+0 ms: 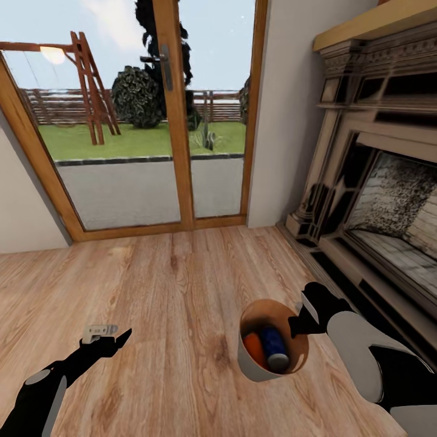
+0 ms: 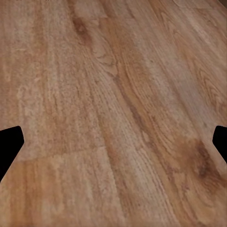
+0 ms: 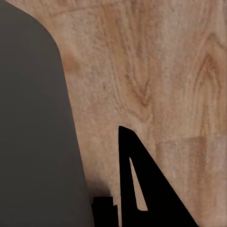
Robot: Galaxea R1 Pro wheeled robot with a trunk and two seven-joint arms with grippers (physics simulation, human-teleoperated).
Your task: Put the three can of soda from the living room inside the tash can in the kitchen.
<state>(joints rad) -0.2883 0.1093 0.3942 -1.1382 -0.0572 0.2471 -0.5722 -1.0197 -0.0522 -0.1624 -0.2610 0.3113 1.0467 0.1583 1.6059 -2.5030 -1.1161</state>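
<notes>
Low in the frame, the right pincer clenched the rim of a small bin holding an orange can and a blue can, near the fireplace. At lower left, the left pincer hung released over the wood floor. Carrying should go best with the bin upright and the base turning slowly, since a tilt could spill the cans.

Orange can half hidden behind blue can in bucket
</notes>
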